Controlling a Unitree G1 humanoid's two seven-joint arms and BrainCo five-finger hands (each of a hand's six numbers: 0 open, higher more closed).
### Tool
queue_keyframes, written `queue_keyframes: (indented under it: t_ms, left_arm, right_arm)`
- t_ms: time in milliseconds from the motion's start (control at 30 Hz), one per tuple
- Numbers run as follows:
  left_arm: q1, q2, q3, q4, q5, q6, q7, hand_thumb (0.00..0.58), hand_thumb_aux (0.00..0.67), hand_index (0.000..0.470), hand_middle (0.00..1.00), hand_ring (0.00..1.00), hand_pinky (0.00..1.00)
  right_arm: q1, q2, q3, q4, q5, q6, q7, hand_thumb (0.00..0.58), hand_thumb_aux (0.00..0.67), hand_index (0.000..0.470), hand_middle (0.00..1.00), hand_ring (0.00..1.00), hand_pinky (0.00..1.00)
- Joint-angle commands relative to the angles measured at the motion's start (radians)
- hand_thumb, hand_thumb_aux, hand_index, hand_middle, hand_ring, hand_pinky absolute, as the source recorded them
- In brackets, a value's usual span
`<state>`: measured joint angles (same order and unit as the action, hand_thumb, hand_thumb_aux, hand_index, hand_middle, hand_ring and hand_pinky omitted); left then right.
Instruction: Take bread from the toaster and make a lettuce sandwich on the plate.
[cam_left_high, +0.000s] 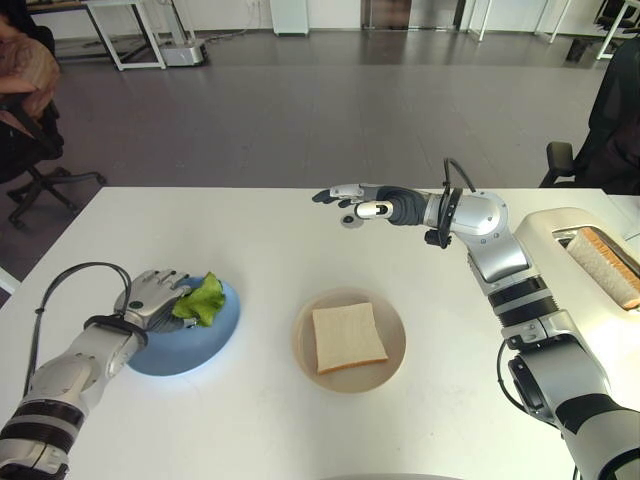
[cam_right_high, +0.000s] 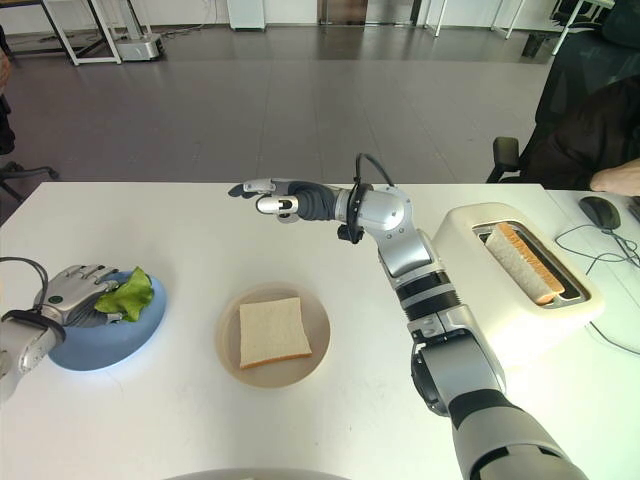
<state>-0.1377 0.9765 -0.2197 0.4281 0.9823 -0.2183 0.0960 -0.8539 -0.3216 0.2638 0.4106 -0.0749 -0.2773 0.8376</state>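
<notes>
1 slice (cam_left_high: 348, 338) inside plate (cam_left_high: 398, 340) rim; left hand (cam_left_high: 150, 297) grips lettuce (cam_left_high: 205, 300) in bowl (cam_left_high: 200, 355).

No legible text, labels or numbers anywhere.

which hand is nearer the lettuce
Left. The left hand is at the blue bowl with its fingers on the lettuce; the right hand hangs open above the table beyond the plate, well away.
</notes>
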Motion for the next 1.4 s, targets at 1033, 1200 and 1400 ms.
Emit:
queue_keyframes:
  t_ms: [1033, 1200, 1400]
  left_arm:
    - [-0.171, -0.348, -0.1, -0.592, -0.225, 0.062, -0.493, 0.58, 0.67, 0.47, 0.0, 0.0, 0.0]
    - [-0.195, -0.461, -0.195, -0.476, -0.231, 0.055, -0.513, 0.58, 0.67, 0.47, 0.0, 0.0, 0.0]
    - [-0.175, -0.503, -0.228, -0.451, -0.263, 0.078, -0.579, 0.58, 0.67, 0.47, 0.0, 0.0, 0.0]
  right_arm:
    - [-0.04, -0.019, -0.023, 0.076, -0.03, 0.0, -0.066, 0.0, 0.0, 0.0, 0.0, 0.0, 0.0]
    - [-0.053, -0.016, -0.022, 0.107, -0.035, -0.013, -0.077, 0.0, 0.0, 0.0, 0.0, 0.0, 0.0]
    - [-0.058, -0.013, -0.02, 0.12, -0.035, -0.019, -0.08, 0.0, 0.0, 0.0, 0.0, 0.0, 0.0]
